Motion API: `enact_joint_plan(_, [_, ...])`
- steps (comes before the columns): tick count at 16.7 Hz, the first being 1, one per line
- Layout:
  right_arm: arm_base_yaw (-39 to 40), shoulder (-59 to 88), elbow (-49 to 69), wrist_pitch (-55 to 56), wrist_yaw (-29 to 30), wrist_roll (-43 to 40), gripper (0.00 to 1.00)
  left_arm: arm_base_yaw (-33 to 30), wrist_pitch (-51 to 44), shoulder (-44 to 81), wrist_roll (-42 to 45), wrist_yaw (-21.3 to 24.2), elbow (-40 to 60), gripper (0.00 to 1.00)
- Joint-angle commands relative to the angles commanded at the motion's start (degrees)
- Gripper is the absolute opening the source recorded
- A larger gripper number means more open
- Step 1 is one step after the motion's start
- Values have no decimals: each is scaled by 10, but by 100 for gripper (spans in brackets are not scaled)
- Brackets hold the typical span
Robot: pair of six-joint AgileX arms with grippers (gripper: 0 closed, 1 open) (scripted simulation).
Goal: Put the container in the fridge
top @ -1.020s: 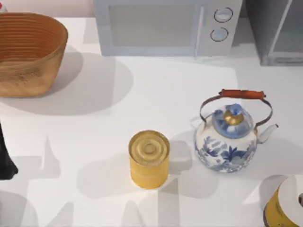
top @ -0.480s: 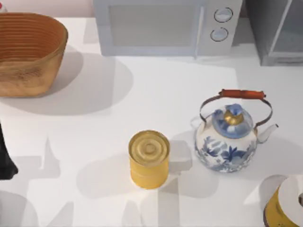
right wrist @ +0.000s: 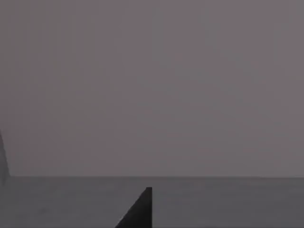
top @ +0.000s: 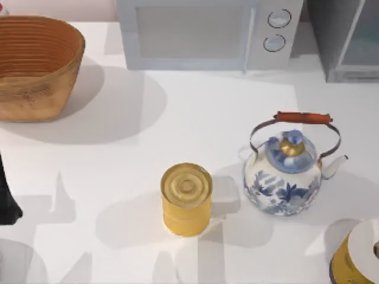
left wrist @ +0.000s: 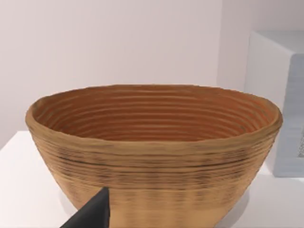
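The container, a yellow lidded can, stands upright near the middle of the tabletop's near edge, not in the fridge. Open surface lies around it on every side, which I judge leaves room for a grasp from above or from the side. The teapot stands just beside it toward the right edge, apart from it, close enough that a reach from that side would need care.

The fridge sits at the far right corner, next to the microwave along the far edge. I cannot tell whether its door is open. The basket rests at the far left corner, well apart from the container. A yellow-and-white round thing sits at the near right corner.

The left gripper hangs at the left edge, facing the basket. The right gripper faces a plain grey surface. Whether either is clenched or released cannot be told. Neither holds the container.
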Motion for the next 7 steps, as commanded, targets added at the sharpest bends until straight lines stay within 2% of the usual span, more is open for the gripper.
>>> enact_joint_plan(1, [0,0,0,0,0,0,98,0,0,0,0,0,0,100])
enact_joint_plan(2, [0,0,0,0,0,0,100,0,0,0,0,0,0,100])
enact_joint_plan(7, [0,0,0,0,0,0,100,0,0,0,0,0,0,100])
